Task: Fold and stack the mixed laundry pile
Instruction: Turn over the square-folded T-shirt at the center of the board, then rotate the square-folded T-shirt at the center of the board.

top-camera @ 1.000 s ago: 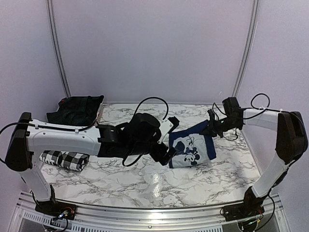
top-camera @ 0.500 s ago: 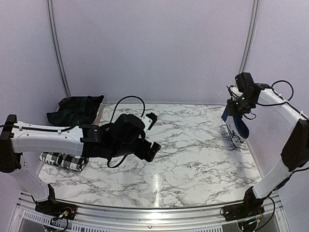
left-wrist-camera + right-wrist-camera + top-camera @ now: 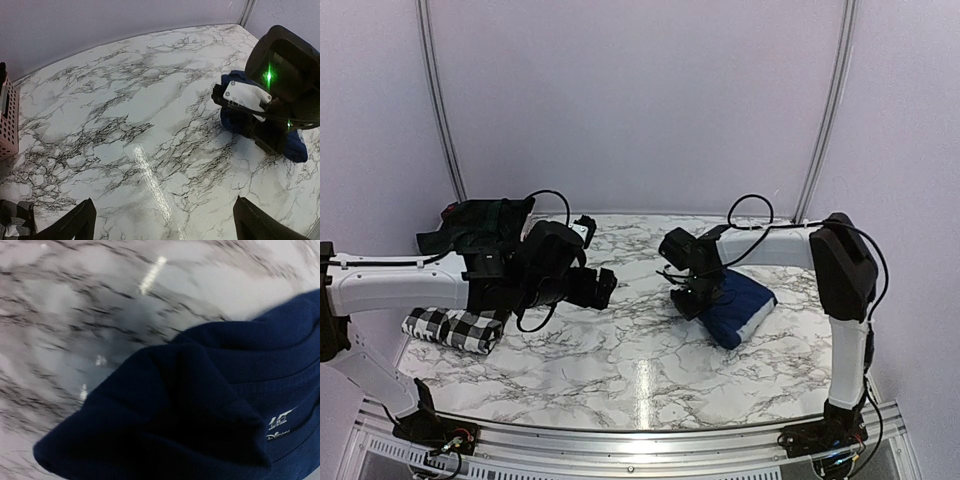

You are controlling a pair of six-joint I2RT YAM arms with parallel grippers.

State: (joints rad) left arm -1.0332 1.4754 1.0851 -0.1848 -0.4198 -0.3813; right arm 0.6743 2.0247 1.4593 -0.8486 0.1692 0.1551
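My left arm [image 3: 400, 285] reaching level toward centre, left claw [image 3: 603, 287] spread wide, my right arm [image 3: 770, 238] bent back inward from its elbow, right claw [image 3: 692, 297] clamped shut, angled downward.

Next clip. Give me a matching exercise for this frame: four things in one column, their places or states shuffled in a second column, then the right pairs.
Column one:
1. navy T-shirt
2. black-and-white check shirt
3. green plaid garment
4. left pincer

Column two:
A. bunched at the far left corner of the table
B. open, above the bare table
C. on the right half of the table, right pincer shut on its edge
D. near left side, partly under the left arm

Pairs: 1-C, 2-D, 3-A, 4-B
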